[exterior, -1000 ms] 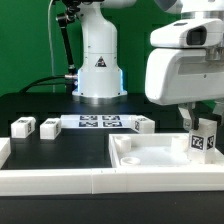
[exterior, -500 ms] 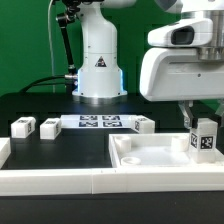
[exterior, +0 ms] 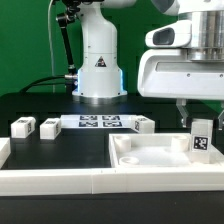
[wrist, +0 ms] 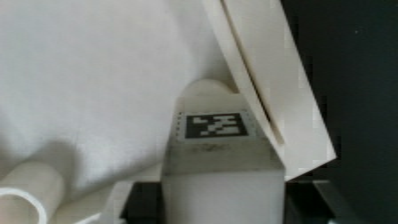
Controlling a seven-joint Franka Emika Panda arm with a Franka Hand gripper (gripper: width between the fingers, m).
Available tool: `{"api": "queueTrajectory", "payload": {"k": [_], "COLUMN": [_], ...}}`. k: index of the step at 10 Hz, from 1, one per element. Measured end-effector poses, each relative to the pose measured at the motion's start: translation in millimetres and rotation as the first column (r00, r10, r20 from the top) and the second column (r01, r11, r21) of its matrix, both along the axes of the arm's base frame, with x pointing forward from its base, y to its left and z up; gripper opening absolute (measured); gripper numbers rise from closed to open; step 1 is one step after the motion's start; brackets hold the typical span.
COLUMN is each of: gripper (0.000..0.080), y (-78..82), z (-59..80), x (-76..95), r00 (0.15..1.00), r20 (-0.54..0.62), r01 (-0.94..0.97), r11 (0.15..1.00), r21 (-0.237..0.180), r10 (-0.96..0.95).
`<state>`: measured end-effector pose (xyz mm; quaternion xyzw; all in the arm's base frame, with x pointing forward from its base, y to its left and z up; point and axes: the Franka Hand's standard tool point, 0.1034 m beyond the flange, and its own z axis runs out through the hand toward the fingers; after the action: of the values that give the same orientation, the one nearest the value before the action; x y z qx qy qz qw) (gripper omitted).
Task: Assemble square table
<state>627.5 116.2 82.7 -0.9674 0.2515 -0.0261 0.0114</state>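
Black-and-white tag [wrist: 217,125] on leg [wrist: 217,178]

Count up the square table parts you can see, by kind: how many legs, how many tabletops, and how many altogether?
Loose legs: 3
Held leg: 1
Tabletop: 1
Total: 5

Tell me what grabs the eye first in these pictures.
A tagged white leg, gripped upright in the jaws, stands out close to the rim of the square tabletop at the exterior view's right. Three loose legs lie farther back on the black table, flanking the marker board.
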Motion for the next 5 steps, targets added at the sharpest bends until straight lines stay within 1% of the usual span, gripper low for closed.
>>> {"api": "queueTrajectory", "payload": {"k": [3, 5], "gripper": [0.0294, 0.0294], "y": [-16.3, -20.2], "z": [1.4, 1.2], "x": [-3.3, -3.0], "r00": [0.98, 0.972], "r20": [-0.035, -0.034], "r01": [0.197, 0.232], "r11": [0.98, 0.972], "r21": [-0.02, -0.025], "r10": [-0.198, -0.233]}}
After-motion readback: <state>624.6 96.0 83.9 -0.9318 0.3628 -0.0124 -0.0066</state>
